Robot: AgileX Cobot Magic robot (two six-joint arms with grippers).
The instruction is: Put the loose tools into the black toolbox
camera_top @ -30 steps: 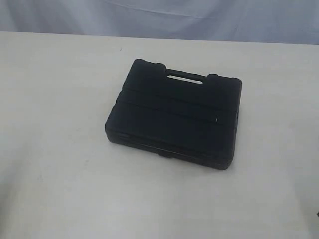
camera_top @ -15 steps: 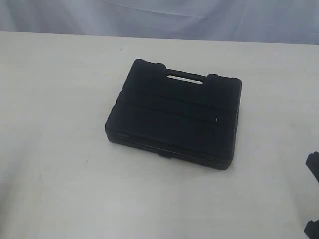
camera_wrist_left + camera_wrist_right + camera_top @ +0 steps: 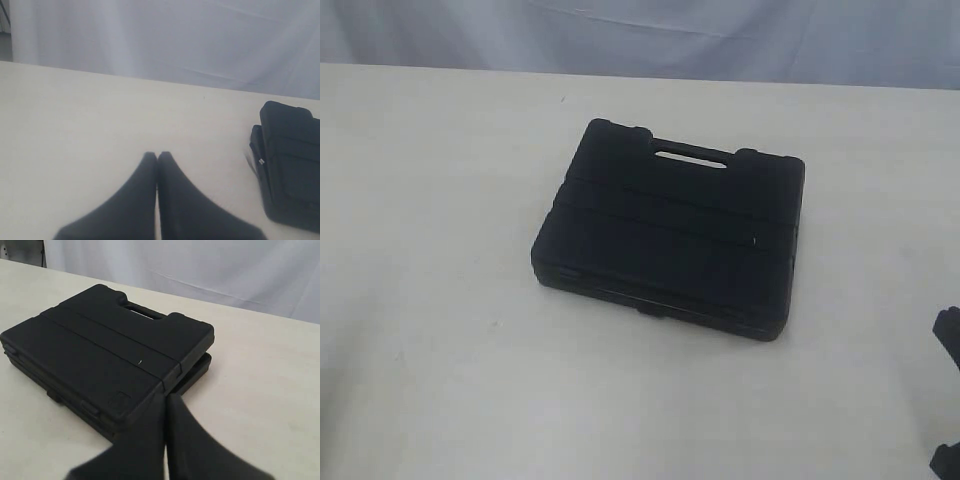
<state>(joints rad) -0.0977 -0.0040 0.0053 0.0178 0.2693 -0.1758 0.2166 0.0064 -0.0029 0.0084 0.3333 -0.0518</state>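
The black toolbox [image 3: 670, 240] lies closed and flat in the middle of the white table, its slot handle on the far side. It also shows as the black toolbox [image 3: 100, 360] in the right wrist view and the black toolbox [image 3: 290, 170] at the edge of the left wrist view. None of the loose tools is in view. My right gripper [image 3: 166, 397] is shut and empty, hovering well above the table, off to the right of the toolbox; only a black part of it [image 3: 948, 335] shows at the exterior view's right edge. My left gripper [image 3: 157, 156] is shut and empty over bare table, left of the toolbox.
The white table [image 3: 430, 300] stretches bare around the toolbox. A pale cloth backdrop [image 3: 720, 35] hangs behind the table's far edge.
The right arm has come into the exterior view at the lower right edge over the last second. The toolbox has not moved.
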